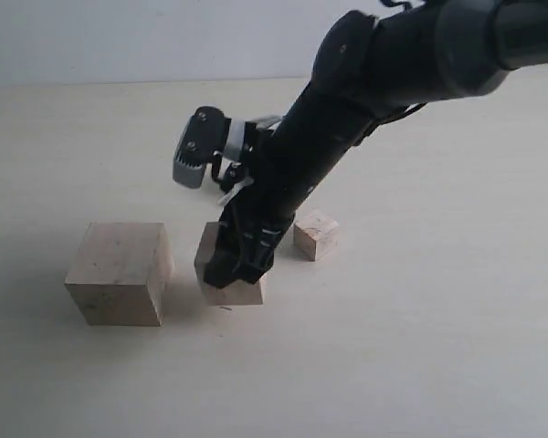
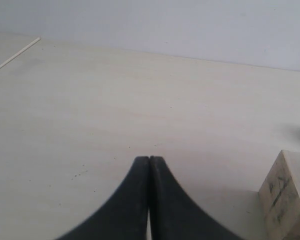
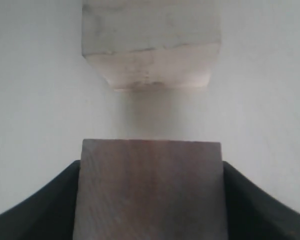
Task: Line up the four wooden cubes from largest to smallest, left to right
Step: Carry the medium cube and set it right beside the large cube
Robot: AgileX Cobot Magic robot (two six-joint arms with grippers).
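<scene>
The big wooden cube (image 1: 119, 272) stands on the table at the left. Just right of it, my right gripper (image 1: 237, 272) is shut on the medium cube (image 1: 221, 290), which is held up in the air above the table. In the right wrist view the medium cube (image 3: 150, 190) fills the space between the black fingers (image 3: 45, 200), with the big cube (image 3: 150, 47) straight ahead and a gap between the two. A smaller cube (image 1: 315, 234) lies right of the arm. The tiny cube is out of view. My left gripper (image 2: 149, 162) is shut and empty over bare table.
The right arm (image 1: 347, 119) slants down from the upper right across the table's middle. A pale cube corner with dark marks (image 2: 289, 197) shows beside the left gripper; I cannot tell which cube it is. A thin white line (image 2: 15, 56) crosses the far table.
</scene>
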